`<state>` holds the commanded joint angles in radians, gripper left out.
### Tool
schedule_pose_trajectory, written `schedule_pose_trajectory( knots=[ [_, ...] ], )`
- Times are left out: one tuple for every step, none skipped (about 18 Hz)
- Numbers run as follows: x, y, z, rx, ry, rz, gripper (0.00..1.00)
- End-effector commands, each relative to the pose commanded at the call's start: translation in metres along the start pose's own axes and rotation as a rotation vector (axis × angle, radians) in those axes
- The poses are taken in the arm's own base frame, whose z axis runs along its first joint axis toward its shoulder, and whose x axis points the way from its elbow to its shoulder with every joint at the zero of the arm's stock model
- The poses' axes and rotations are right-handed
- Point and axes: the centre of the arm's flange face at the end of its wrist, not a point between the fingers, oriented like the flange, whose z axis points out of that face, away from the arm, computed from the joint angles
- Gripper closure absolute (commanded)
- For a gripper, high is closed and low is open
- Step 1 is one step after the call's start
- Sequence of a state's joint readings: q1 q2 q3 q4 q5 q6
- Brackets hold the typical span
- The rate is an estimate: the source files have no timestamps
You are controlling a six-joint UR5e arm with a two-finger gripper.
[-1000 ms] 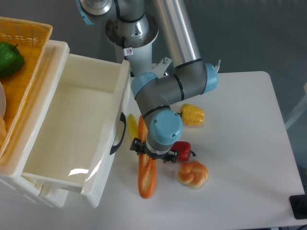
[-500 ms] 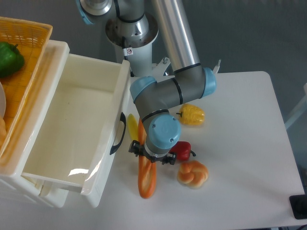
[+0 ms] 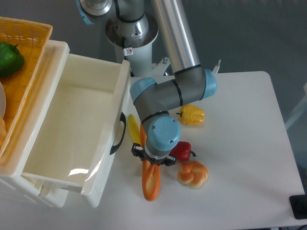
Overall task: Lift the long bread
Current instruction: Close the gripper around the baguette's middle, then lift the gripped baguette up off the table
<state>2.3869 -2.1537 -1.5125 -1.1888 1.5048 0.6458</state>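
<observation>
Beside drawer | arm bent downward | end effector [image 3: 153,162] over long bread [image 3: 150,181] | grip unclear

White desk [image 3: 240,158] carries several toy foods. Knotted tan bun [image 3: 193,174] lies near the front, just beside a red pepper [image 3: 182,150]. Yellow pepper [image 3: 193,115] lies farther back, apart from both. Slim yellow banana [image 3: 133,128] lies close to the black handle [image 3: 117,134] of an open white drawer [image 3: 72,129], which shows a bare interior. Orange woven basket [image 3: 24,72] sits at far left, holding a green pepper [image 3: 9,58].
</observation>
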Motion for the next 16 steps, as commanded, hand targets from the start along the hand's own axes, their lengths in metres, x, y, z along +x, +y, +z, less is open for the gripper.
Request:
schedule_pose_trajectory(
  knots=[
    [0.0, 0.0, -0.001, 0.003, 0.004, 0.0, 0.96],
    [0.0, 0.0, 0.0, 0.002, 0.005, 0.0, 1.0],
    [0.0, 0.0, 0.0, 0.003, 0.006, 0.0, 1.0],
    [0.0, 0.0, 0.0, 0.001, 0.007, 0.0, 1.0],
    [-0.001, 0.0, -0.003, 0.004, 0.005, 0.0, 1.0],
    [-0.002, 0.0, -0.005, 0.006, 0.004, 0.005, 1.0],
    [-0.003, -0.001, -0.01, 0.013, -0.001, 0.011, 1.0],
    [-0.003, -0.001, -0.014, 0.016, -0.005, 0.018, 1.0],
    [-0.002, 0.0, -0.017, 0.009, -0.002, 0.031, 1.0],
    [-0.003, -0.001, -0.023, 0.002, 0.001, 0.052, 1.0],
    [-0.003, -0.002, -0.029, -0.008, 0.009, 0.074, 1.0],
    [-0.003, -0.003, -0.036, -0.013, 0.015, 0.091, 1.0],
    [-0.003, -0.004, -0.044, -0.012, 0.017, 0.1, 1.0],
    [-0.002, -0.004, -0.049, -0.014, 0.019, 0.101, 1.0],
    [-0.004, -0.001, -0.055, -0.01, 0.016, 0.103, 1.0],
    [-0.005, 0.002, -0.063, 0.001, 0.01, 0.109, 1.0]
  ],
)
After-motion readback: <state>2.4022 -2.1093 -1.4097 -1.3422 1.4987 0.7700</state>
